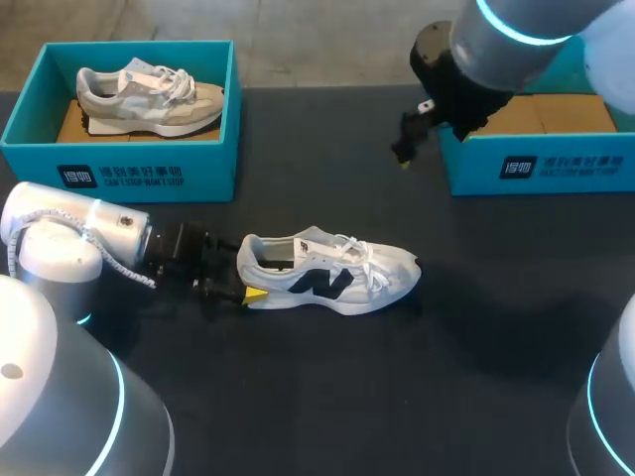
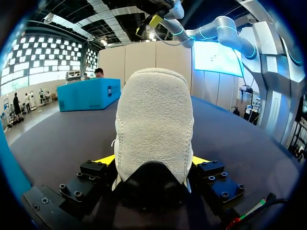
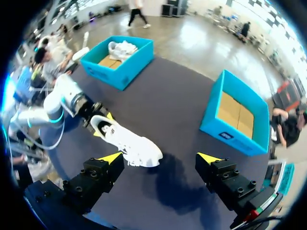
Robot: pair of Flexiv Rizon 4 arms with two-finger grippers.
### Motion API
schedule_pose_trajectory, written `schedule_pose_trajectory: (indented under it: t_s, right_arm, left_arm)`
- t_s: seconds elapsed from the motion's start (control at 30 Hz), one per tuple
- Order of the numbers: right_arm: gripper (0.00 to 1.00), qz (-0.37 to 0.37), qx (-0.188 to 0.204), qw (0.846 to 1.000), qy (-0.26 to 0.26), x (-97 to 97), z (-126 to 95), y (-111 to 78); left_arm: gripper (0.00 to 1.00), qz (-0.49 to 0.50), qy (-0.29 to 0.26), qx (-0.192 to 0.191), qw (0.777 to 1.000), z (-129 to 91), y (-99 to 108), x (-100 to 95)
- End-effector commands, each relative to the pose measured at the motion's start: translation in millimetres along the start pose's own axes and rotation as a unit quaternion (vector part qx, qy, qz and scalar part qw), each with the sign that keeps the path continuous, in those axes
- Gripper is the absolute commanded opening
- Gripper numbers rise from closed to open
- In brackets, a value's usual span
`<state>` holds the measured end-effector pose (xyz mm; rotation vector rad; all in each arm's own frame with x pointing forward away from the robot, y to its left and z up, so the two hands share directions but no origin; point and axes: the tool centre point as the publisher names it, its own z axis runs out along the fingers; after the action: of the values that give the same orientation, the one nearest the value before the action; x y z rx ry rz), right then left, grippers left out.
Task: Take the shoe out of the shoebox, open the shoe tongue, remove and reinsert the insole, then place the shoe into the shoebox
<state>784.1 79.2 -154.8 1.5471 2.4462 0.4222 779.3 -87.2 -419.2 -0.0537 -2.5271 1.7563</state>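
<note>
One shoe [image 1: 327,276] clamped at the heel by left gripper [image 1: 248,280], toe toward 3 o'clock; right gripper [image 3: 160,157] spread apart. Risked twisting loose under a hard tug.

White shoe [image 1: 332,276] on a dark, matt counter [image 1: 327,407]. Its heel [image 2: 154,120] is fuzzy, napped cloth, like suede, and rough-looking. The fingers [image 2: 93,175] of the left gripper [image 2: 153,162] look like matt black metal studded with screw heads, tipped in smooth yellow plastic. The teal shoebox [image 1: 149,171] and second shoebox [image 1: 556,169] are smooth card, with raw brown cardboard inside. The left arm [image 1: 69,238] has a glossy silver-grey shell.
</note>
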Motion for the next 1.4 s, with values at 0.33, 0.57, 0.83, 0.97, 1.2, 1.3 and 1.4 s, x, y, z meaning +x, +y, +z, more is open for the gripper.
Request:
schedule_pose_trajectory:
  t_s: [0.33, 0.57, 0.83, 0.97, 1.2, 1.3, 1.4]
  right_arm:
    - [1.00, 0.213, 0.043, 0.971, -0.097, 31.2, 13.4, 6.2]
    - [1.00, 0.223, 0.050, 0.968, -0.102, 47.9, 23.1, 7.3]
    - [1.00, 0.222, 0.071, 0.964, -0.131, 69.5, 37.9, 7.3]
    - [1.00, 0.228, 0.077, 0.961, -0.136, 81.5, 47.4, 7.7]
    - [1.00, 0.222, 0.101, 0.959, -0.143, 95.1, 72.2, 4.4]
    - [1.00, 0.216, 0.108, 0.959, -0.146, 101.4, 80.4, 3.5]
    - [1.00, 0.213, 0.116, 0.958, -0.151, 104.4, 88.8, 1.0]
  left_arm:
    - [0.00, 0.000, 0.001, 0.000, 1.000, 0.5, 3.4, -0.3]
    - [0.00, 0.000, 0.001, 0.000, 1.000, 0.5, 3.4, -0.3]
    - [0.00, 0.000, 0.001, 0.000, 1.000, 0.5, 3.4, -0.3]
    - [0.00, 0.000, 0.001, 0.000, 1.000, 0.5, 3.4, -0.3]
    - [0.00, 0.000, 0.001, 0.000, 1.000, 0.5, 3.4, -0.3]
    - [0.00, 0.000, 0.001, 0.000, 1.000, 0.5, 3.4, -0.3]
    - [0.00, 0.000, 0.001, 0.000, 1.000, 0.5, 3.4, -0.3]
